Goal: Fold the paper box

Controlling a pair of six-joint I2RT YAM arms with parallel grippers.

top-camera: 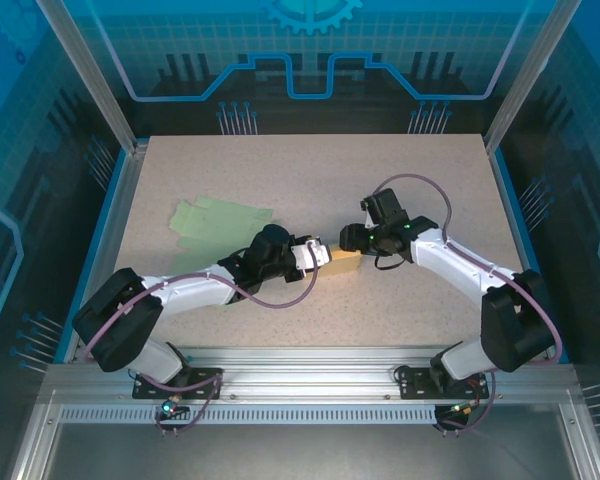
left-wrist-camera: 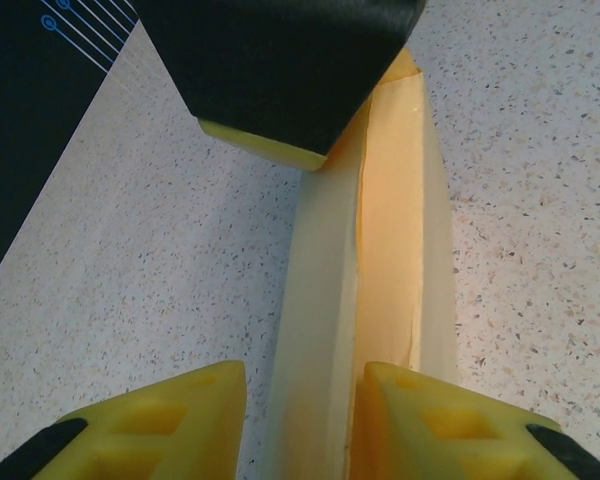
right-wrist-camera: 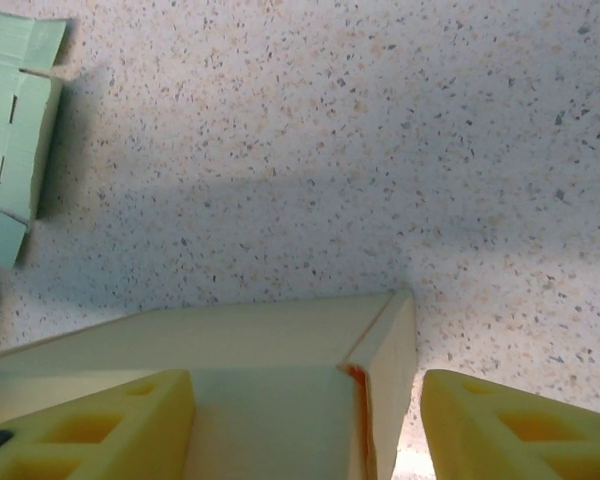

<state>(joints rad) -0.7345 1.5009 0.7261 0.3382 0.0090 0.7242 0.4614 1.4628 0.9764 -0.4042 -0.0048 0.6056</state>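
The pale yellow paper box (top-camera: pixel 346 258) lies partly folded at the middle of the table, between both grippers. My left gripper (top-camera: pixel 324 254) reaches it from the left. In the left wrist view its jaws (left-wrist-camera: pixel 302 388) straddle one long wall of the box (left-wrist-camera: pixel 325 300); the right finger (left-wrist-camera: pixel 450 425) sits against the inside and the left finger (left-wrist-camera: pixel 160 430) stands clear, so it is open. My right gripper (top-camera: pixel 364 243) comes from the right. Its open jaws (right-wrist-camera: pixel 308 405) span the box's end (right-wrist-camera: pixel 385 370), with a gap at the right finger (right-wrist-camera: pixel 525 425).
A flat light green paper sheet (top-camera: pixel 216 224) lies on the table left of the box, and its edge (right-wrist-camera: pixel 15 150) appears in the right wrist view. Metal frame rails run along the table's near edge (top-camera: pixel 300 360) and sides.
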